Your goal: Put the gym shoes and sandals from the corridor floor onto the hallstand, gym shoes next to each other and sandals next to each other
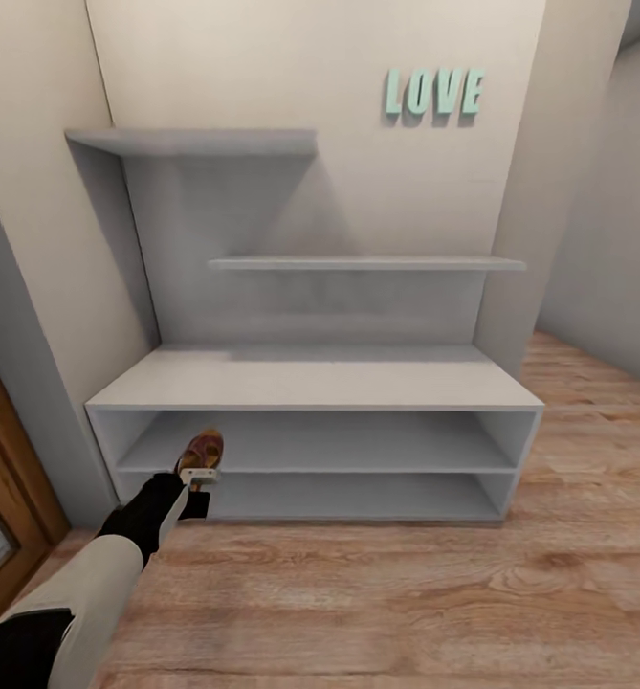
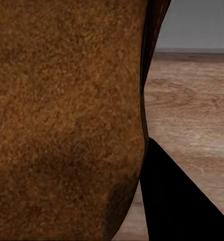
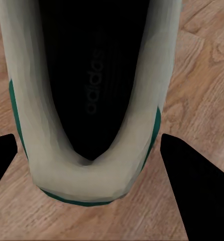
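Note:
My left gripper (image 1: 198,476) is shut on a brown sandal (image 1: 203,448), held in the air over the floor, short of the left end of the hallstand (image 1: 320,383). In the left wrist view the sandal's brown leather (image 2: 67,115) sits close to the lens, with one black finger (image 2: 182,211) beside it. In the right wrist view a white gym shoe (image 3: 92,186) with green trim and a dark inside sits between the two black fingers of my right gripper (image 3: 89,145), above the corridor floor (image 3: 202,75); the fingers press its sides.
The hallstand's bench top, both open levels and two stepped wall shelves (image 1: 367,262) are bare. A wooden door frame (image 1: 4,498) stands at the left. Mint LOVE letters (image 1: 434,93) hang on the wall. Wood plank floor (image 1: 406,593) stretches in front and to the right.

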